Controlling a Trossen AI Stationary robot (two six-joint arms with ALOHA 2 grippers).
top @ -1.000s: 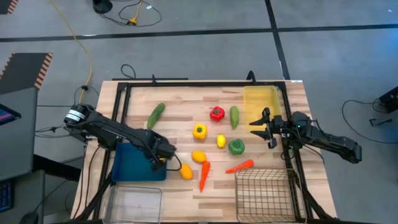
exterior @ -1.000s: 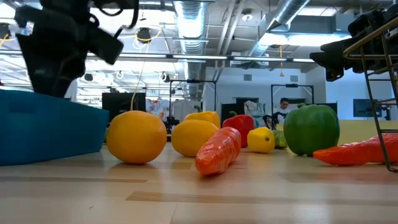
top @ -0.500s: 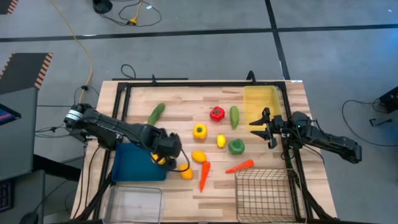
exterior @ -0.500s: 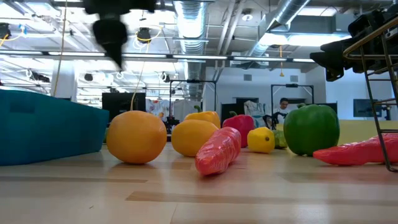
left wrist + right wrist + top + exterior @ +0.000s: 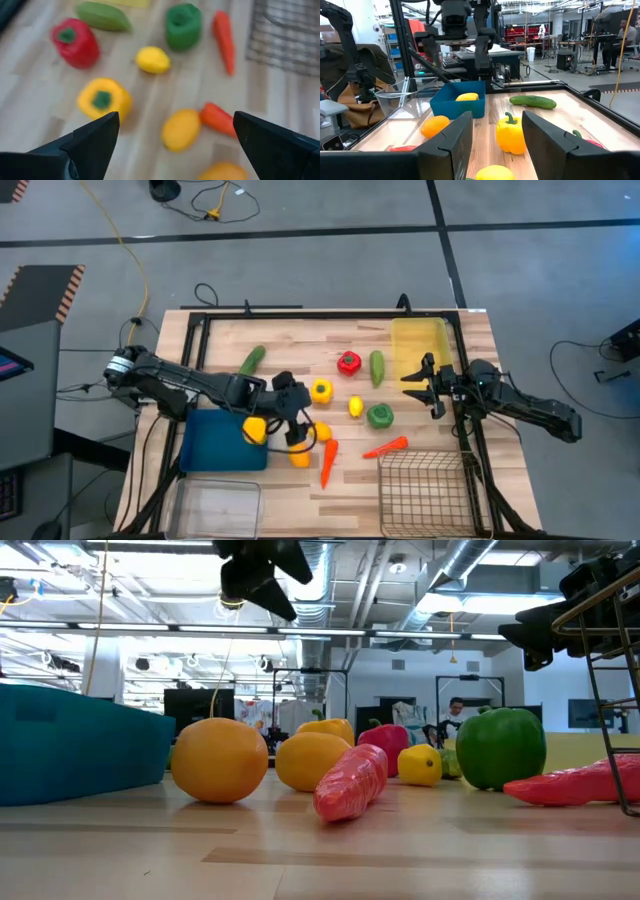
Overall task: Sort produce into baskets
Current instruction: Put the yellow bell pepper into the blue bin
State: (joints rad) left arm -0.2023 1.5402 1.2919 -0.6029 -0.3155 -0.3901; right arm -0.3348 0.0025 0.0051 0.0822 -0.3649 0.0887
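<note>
My left gripper [image 5: 296,430] hangs open above the table's middle, over two yellow-orange lemons [image 5: 299,455] [image 5: 320,431], holding nothing. In its wrist view the gripper [image 5: 176,122] looks down on a lemon [image 5: 181,129], a yellow pepper [image 5: 104,99], a red pepper [image 5: 75,42] and a green pepper [image 5: 183,25]. Another lemon [image 5: 255,428] lies inside the blue tray [image 5: 215,445]. Two carrots [image 5: 328,463] [image 5: 385,447] and two cucumbers [image 5: 251,363] [image 5: 377,367] lie on the wood. My right gripper [image 5: 428,385] waits open and level at the right, beside the yellow tray [image 5: 420,345].
A wire basket [image 5: 425,490] stands at the near right corner and a clear bin [image 5: 215,505] at the near left, in front of the blue tray. A small yellow lemon [image 5: 355,407] lies mid-table. A black frame [image 5: 300,313] runs along the table's edges.
My left gripper has risen from the blue tray's right end and swung toward the table's right, tipping up from pointing steeply down, and stays open. The lemon in the tray, hidden under it before, now shows.
</note>
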